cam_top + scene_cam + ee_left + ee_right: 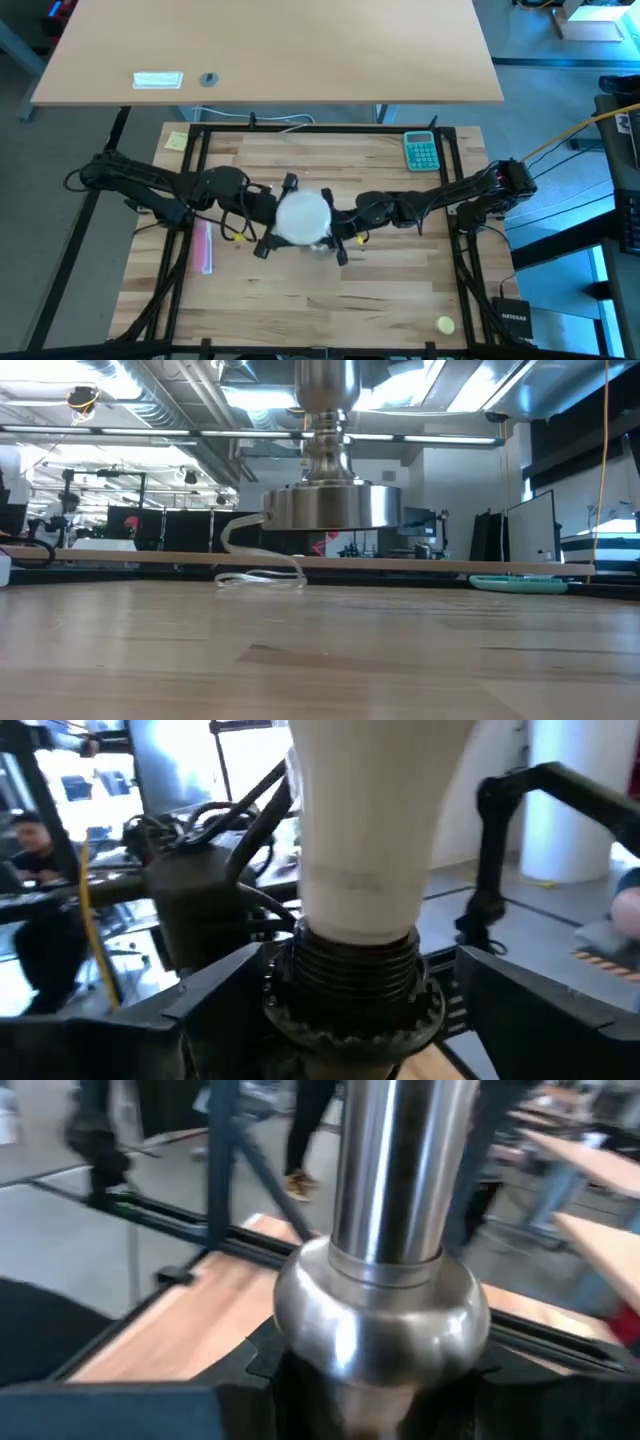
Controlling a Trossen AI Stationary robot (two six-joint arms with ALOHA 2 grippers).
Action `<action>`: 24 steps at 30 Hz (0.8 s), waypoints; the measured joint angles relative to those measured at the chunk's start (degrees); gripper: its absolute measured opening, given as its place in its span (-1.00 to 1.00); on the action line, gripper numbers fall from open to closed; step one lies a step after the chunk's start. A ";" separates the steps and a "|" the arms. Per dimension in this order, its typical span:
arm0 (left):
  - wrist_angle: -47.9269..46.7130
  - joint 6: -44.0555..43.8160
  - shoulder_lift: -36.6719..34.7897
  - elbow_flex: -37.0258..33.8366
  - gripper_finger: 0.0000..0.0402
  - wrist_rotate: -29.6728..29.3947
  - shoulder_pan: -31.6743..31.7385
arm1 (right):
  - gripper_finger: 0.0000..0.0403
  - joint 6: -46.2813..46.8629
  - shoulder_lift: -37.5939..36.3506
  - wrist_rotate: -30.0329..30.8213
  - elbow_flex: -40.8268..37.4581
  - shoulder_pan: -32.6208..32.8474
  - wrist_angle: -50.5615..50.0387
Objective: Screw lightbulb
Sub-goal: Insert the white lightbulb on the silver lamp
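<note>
The white lightbulb stands upright with its neck in the dark threaded socket on top of the silvery stand. The stand's round base hangs above the table. My left gripper comes in level from the table's left. It is open, its fingers standing on either side of the socket and bulb neck without touching them. My right gripper comes in from the table's right and is shut on the stand's stem. My right gripper pinches the stand's silvery stem between its two fingers at the rounded bulge; the fingers themselves hide the exact place of contact. They come in about level from the table's right and lie across the stem. The stand is upright, its base lifted clear of the table.
A pale cable trails from the stand's base down to the tabletop. A teal calculator lies at the far right and a yellow note at the far left. A pink strip lies at the left, and a small yellow thing near the front right.
</note>
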 joint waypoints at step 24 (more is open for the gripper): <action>2.66 0.28 -5.07 0.26 0.59 -48.02 -9.23 | -0.30 3.50 0.71 23.52 -0.15 -2.89 -0.84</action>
